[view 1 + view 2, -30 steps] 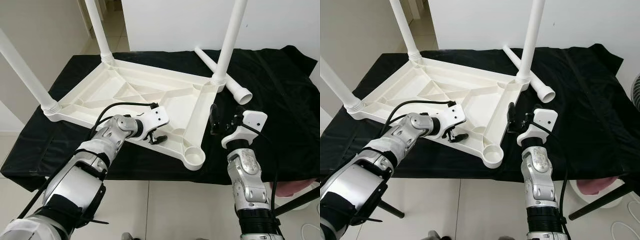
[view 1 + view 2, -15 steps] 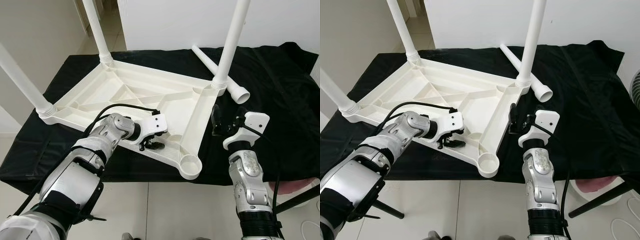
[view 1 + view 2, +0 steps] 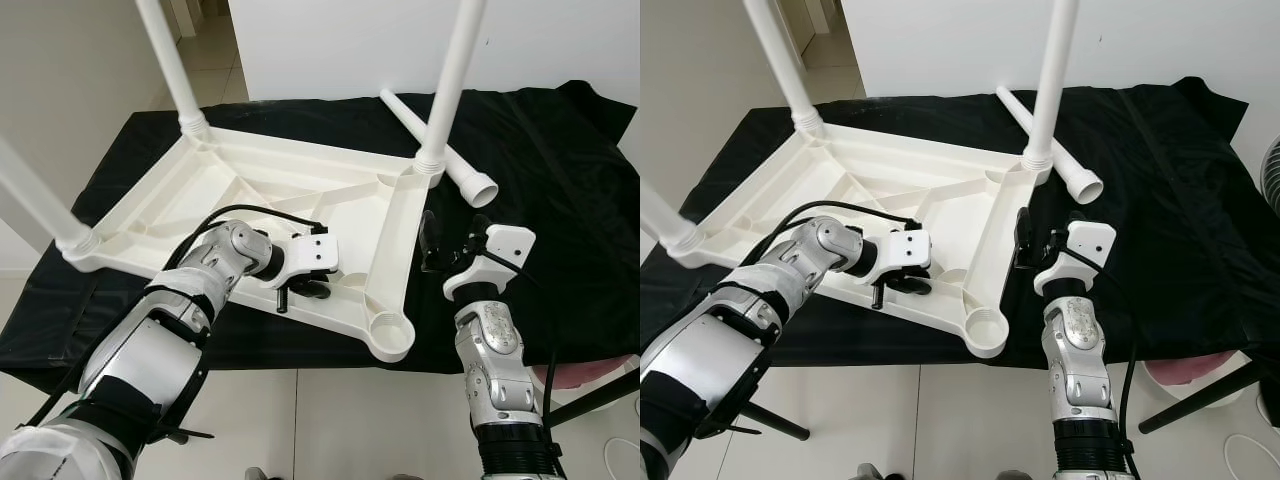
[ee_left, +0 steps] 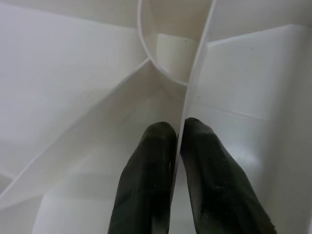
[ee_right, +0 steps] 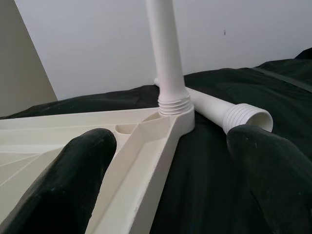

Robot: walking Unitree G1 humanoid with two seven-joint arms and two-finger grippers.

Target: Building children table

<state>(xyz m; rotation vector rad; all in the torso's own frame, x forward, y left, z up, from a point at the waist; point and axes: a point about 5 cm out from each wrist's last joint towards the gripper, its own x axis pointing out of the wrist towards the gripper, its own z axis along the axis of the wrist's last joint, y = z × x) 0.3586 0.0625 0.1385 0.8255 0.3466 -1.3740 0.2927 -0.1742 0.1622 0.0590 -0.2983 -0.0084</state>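
Your left gripper [image 4: 178,146] is pinching a thin rib of the upturned tabletop [image 3: 250,195], its fingers closed on the plastic.

The tabletop is lying underside-up on the black cloth [image 3: 560,150] with three legs screwed in and standing upright; the near corner socket [image 3: 390,335] is sitting open. A loose leg [image 3: 440,150] is lying on the cloth behind the right corner. Your right gripper [image 3: 447,242] is hovering with fingers spread, just beside the tabletop's right edge.

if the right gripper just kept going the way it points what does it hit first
Probably the upright table leg at the tabletop's far corner; the right gripper is open, and the loose leg lies just beside that line.
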